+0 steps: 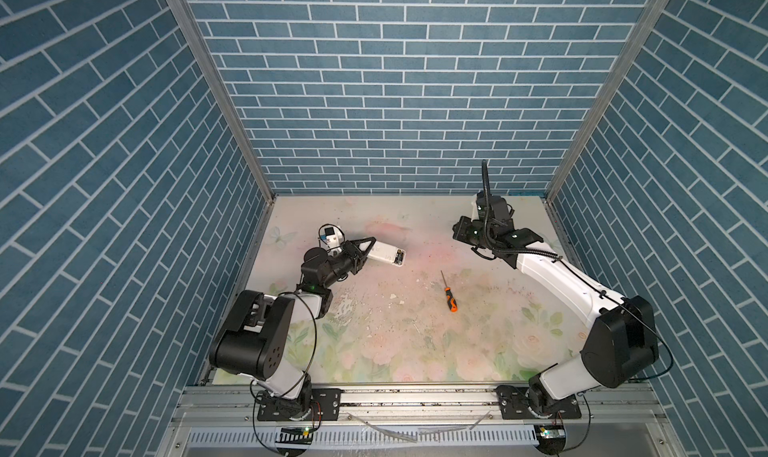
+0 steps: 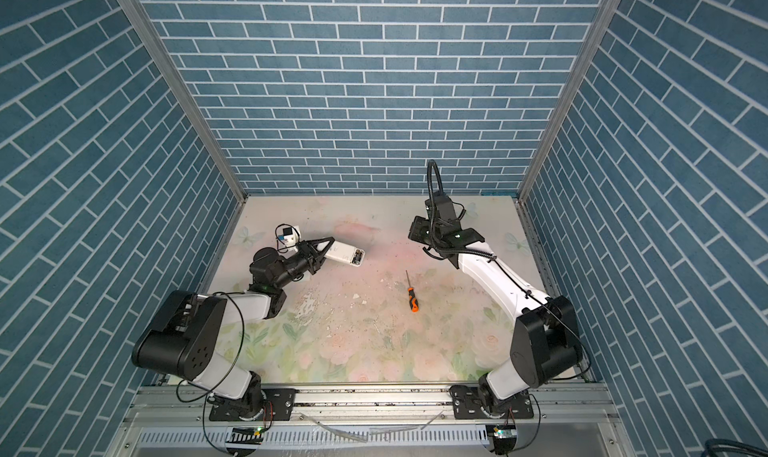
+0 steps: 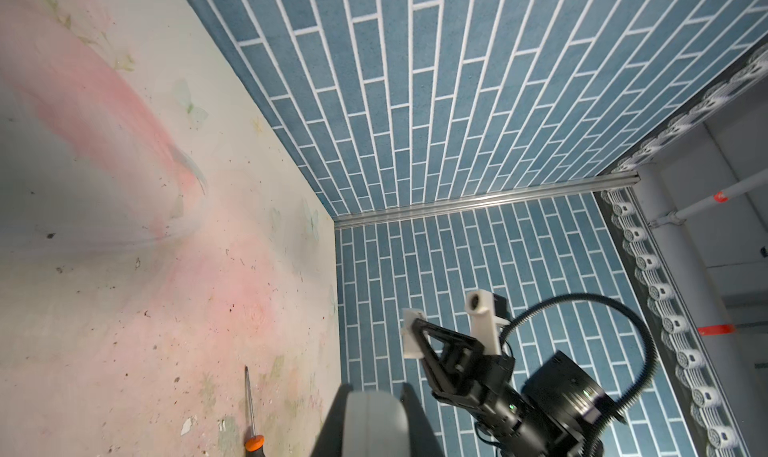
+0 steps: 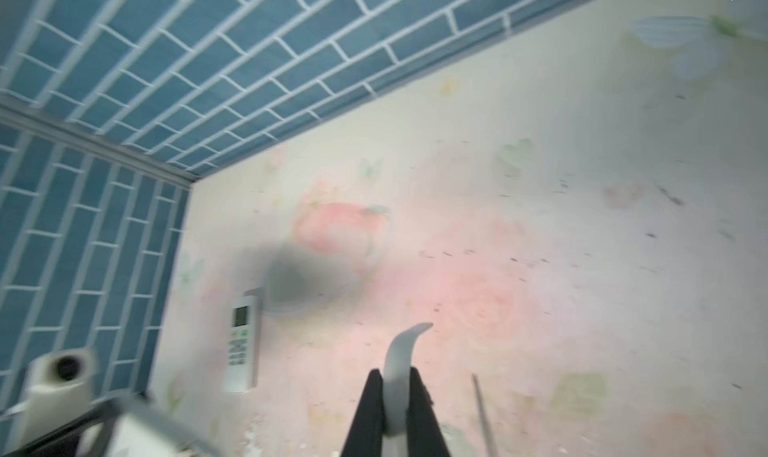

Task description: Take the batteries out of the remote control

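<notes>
In both top views the left end effector [image 1: 367,251] clamps one end of the white remote control [image 1: 388,256], raised over the tabletop's [image 1: 415,351] back-left area. Its open bay faces up, and the batteries are too small to make out. The left wrist view shows the right end effector [image 3: 417,340] pinching a thin white cover [image 3: 410,349]. Only the right wrist view shows a second remote [image 4: 242,342], keypad showing, near the left edge.

Blurred remote control [image 4: 243,342]; screwdriver [image 3: 250,409] handle cropped.
</notes>
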